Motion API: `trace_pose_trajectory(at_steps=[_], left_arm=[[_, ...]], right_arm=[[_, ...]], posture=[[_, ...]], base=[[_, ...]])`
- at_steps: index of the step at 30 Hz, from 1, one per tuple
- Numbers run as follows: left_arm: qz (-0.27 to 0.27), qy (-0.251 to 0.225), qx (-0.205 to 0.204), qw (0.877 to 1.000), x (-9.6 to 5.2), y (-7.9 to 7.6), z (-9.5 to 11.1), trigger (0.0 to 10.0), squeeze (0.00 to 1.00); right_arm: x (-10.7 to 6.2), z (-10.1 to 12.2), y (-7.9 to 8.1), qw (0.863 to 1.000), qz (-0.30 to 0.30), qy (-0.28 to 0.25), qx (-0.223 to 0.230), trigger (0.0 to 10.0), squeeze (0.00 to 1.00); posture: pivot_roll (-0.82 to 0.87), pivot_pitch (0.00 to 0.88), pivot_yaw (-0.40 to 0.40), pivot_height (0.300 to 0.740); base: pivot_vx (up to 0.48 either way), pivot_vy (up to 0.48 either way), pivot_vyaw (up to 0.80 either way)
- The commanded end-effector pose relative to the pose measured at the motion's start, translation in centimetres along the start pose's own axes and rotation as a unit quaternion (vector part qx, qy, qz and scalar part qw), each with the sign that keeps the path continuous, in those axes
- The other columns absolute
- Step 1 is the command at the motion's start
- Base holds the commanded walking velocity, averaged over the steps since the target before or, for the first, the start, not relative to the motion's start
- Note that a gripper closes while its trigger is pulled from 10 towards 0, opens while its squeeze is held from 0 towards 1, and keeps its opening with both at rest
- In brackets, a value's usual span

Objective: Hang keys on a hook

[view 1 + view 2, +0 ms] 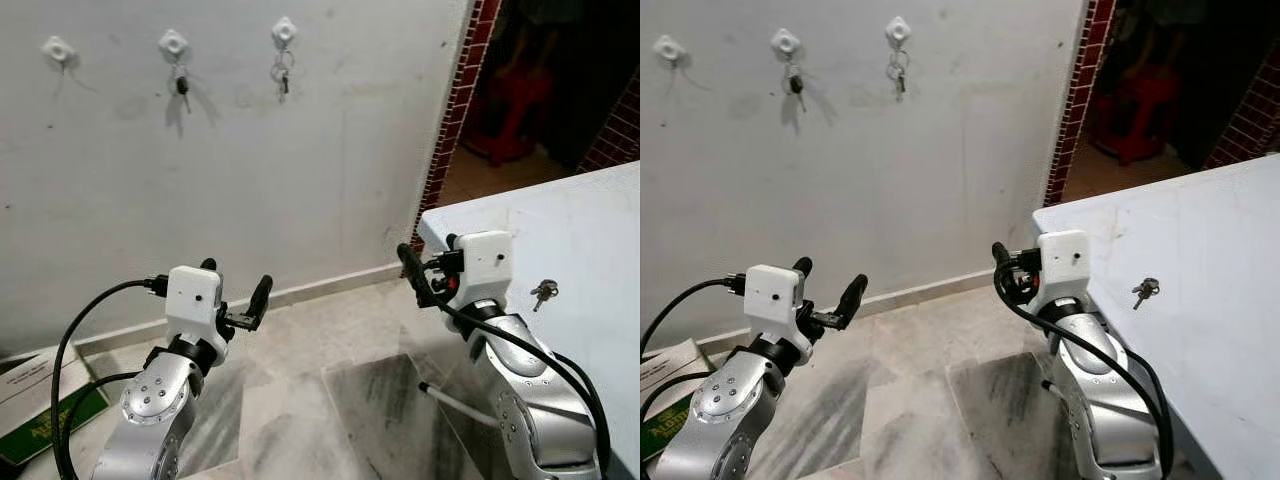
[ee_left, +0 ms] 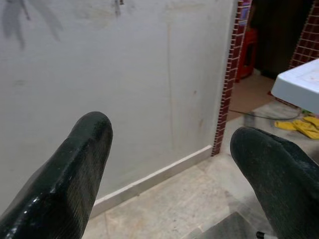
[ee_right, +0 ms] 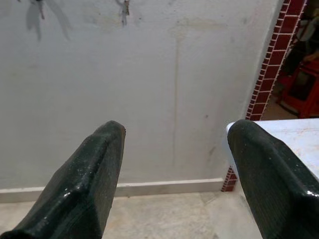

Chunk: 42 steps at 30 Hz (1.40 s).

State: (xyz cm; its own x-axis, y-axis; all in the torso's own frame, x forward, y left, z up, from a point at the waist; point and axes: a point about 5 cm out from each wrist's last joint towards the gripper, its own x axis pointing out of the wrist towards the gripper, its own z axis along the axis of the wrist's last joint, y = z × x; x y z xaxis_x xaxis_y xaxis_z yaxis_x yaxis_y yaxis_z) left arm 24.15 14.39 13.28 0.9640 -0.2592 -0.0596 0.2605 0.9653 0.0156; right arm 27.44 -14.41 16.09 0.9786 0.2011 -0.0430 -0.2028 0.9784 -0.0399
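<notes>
A small bunch of keys [image 1: 543, 292] lies on the white table [image 1: 590, 220] at my right. Three white hooks are fixed high on the grey wall: the left hook [image 1: 57, 48] is bare, the middle hook [image 1: 173, 43] carries a key [image 1: 182, 86], and the right hook [image 1: 284, 30] carries a key bunch [image 1: 283, 75]. My right gripper [image 1: 430, 262] is open and holds nothing, raised by the table's near corner, left of the keys. Lower left, my left gripper [image 1: 237, 285] is open and holds nothing, pointing at the wall.
A doorway with a red brick edge [image 1: 455, 110] opens right of the wall, a red stool [image 1: 510, 100] beyond it. Flat boxes [image 1: 40, 410] lie on the marble floor at the left. A yellow cloth [image 2: 304, 127] lies under the table.
</notes>
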Motion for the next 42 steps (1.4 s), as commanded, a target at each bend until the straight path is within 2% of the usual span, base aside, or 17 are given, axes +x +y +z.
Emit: trace_pose_trajectory(at_steps=[1,8,11,21,42], left_arm=[[-0.003,0.002,0.003,1.000,0.2,0.1,-0.1,10.0,0.00],[-0.019,-0.001,0.013,1.000,0.0,-0.1,-0.1,10.0,0.00],[-0.036,0.002,0.007,0.999,-0.3,-0.9,-0.3,10.0,0.00],[-0.046,0.001,0.004,0.999,-0.2,-1.1,-0.3,10.0,0.00],[-0.047,0.007,0.008,0.999,-0.2,-1.2,-0.6,10.0,0.00]], right_arm=[[0.3,0.2,0.1,1.000,-0.002,0.002,-0.003,10.0,0.00],[0.6,0.2,0.2,1.000,0.001,0.003,-0.006,10.0,0.00],[0.6,0.1,0.3,1.000,0.001,0.006,-0.005,10.0,0.00],[0.6,-0.1,0.6,1.000,0.006,0.012,-0.005,10.0,0.00],[0.8,-0.4,1.1,1.000,0.014,0.017,-0.004,10.0,0.00]], posture=[[0.04,0.012,0.024,0.740],[0.04,0.018,0.024,0.740],[0.04,0.023,0.025,0.740],[0.03,0.029,0.024,0.740],[0.04,0.022,0.026,0.740]], base=[[0.000,0.000,-0.74],[0.000,0.000,-0.73],[0.000,0.000,-0.72],[0.000,0.000,-0.72],[0.000,-0.280,-0.69]])
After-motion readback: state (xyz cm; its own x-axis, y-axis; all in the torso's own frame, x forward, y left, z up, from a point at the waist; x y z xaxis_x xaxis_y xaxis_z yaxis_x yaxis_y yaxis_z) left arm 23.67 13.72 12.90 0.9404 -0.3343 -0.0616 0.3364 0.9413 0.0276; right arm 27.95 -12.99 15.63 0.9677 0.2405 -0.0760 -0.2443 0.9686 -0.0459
